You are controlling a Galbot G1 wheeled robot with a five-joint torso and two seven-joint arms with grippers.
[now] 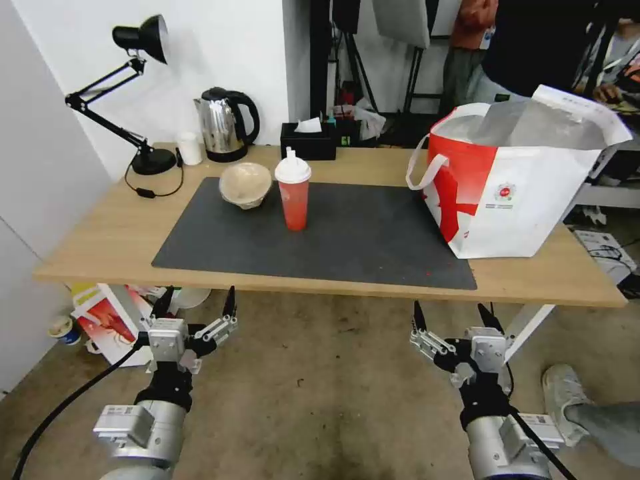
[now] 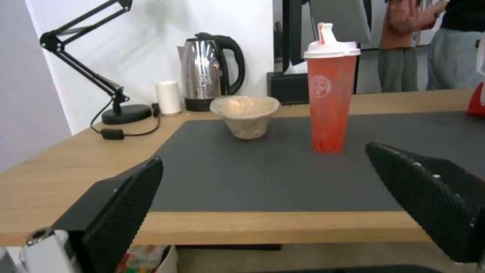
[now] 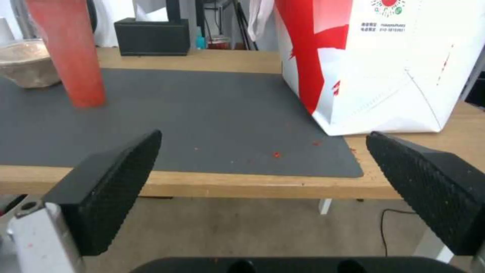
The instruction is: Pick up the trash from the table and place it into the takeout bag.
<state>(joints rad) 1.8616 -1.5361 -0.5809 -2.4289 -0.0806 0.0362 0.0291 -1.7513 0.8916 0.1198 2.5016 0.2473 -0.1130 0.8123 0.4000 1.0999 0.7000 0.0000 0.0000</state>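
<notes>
Both tools, left (image 1: pixel 197 305) and right (image 1: pixel 455 317), hang released below the surface's (image 1: pixel 107 240) near edge; cup (image 1: pixel 293 190) and bowl (image 1: pixel 245 185) stand on the mat's left half.

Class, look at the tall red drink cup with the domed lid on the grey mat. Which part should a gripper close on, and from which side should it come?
Probably the red drink cup mid-body, below the white lid. It stands upright and tapers downward, so a level side grip from the table's near edge suits it. The left gripper, open below that edge, is nearer. The beige paper bowl sits apart on the cup's left, leaving finger room.
</notes>
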